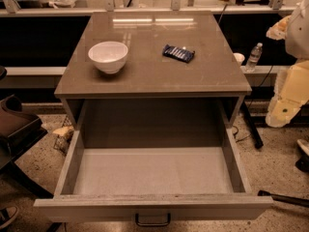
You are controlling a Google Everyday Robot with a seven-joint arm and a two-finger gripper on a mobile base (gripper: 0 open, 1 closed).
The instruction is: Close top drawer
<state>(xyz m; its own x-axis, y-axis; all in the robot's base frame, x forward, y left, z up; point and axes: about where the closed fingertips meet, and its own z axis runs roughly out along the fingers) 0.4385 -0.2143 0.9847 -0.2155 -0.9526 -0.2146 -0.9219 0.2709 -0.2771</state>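
Observation:
The top drawer (152,173) of the grey-brown cabinet is pulled far out toward the camera, and its deep box is empty. Its flat front panel (152,208) runs along the bottom of the view, with the small dark handle (152,220) at its centre. The two lower drawers are hidden beneath it. My arm, cream and white, hangs at the right edge of the view. Its lower end, the gripper (279,116), is to the right of the cabinet, level with the drawer's back, and touches nothing.
On the cabinet top (145,81) stand a white bowl (108,56) at the left and a dark blue packet (178,53) at the right. A water bottle (254,56) stands behind on the right. A dark chair (14,124) is at the left, and a dark bar (285,198) lies on the floor.

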